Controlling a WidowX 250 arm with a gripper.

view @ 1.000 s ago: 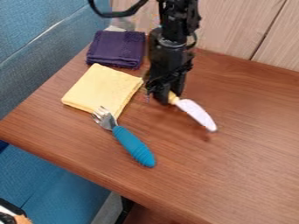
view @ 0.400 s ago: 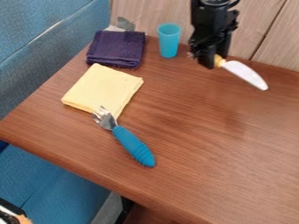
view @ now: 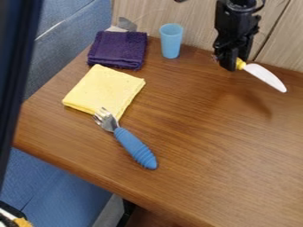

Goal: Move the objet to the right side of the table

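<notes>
White-bladed knife point(view: 265, 77), long axis diagonal, blade tip point(view: 283, 89) directed lower right in view, yellow handle point(view: 241, 64) clamped in gripper point(view: 231, 65), blade projecting to gripper's lower right, assembly raised above table's point(view: 195, 119) far right area.

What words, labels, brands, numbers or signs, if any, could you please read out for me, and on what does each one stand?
There are none that can be read.
No lettering can be made out on the knife, the fork, the blue cup, the yellow cloth, the purple cloth or the gripper.
</notes>
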